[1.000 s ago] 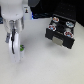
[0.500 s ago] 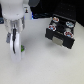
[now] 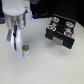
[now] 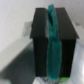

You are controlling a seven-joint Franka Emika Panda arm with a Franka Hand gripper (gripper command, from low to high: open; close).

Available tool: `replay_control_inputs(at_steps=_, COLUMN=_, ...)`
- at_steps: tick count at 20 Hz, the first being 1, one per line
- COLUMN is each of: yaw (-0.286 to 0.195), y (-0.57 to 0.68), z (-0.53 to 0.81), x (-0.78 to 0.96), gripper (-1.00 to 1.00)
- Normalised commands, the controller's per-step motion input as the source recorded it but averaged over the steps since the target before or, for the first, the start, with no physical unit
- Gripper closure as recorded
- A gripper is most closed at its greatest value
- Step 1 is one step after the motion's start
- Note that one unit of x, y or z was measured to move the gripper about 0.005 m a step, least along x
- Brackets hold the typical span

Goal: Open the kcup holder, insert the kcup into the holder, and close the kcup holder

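In the exterior view the kcup [image 3: 23, 48], a tiny pod with a green top, sits on the white table at the exterior view's left. My gripper [image 3: 17, 48] hangs straight down right beside it, its white body hiding the fingers; the picture is too coarse to show the gap between them. The kcup holder [image 3: 60, 33], a black boxy unit, stands at the exterior view's right with its drawer pulled out and several round pods showing on top. The wrist view is a blurred close-up of a black block [image 4: 54, 32] with a teal strip [image 4: 54, 45] down its middle.
The pods in the drawer [image 3: 64, 25] have reddish and white tops. White tabletop [image 3: 45, 62] lies between the gripper and the holder. Dark equipment [image 3: 30, 6] stands behind the arm at the back.
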Motion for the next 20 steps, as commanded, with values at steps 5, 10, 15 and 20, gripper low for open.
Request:
replay_control_inputs(at_steps=5, yaw=-0.031, y=0.02, z=-0.02, x=0.07, gripper=-1.0)
replay_control_inputs(at_steps=10, yaw=0.0, y=0.15, z=0.01, x=-0.04, gripper=-1.0)
replay_control_inputs(at_steps=15, yaw=-0.003, y=0.2, z=0.02, x=-0.06, gripper=-1.0)
replay_control_inputs(at_steps=20, yaw=0.021, y=0.19, z=0.0, x=0.17, gripper=-1.0)
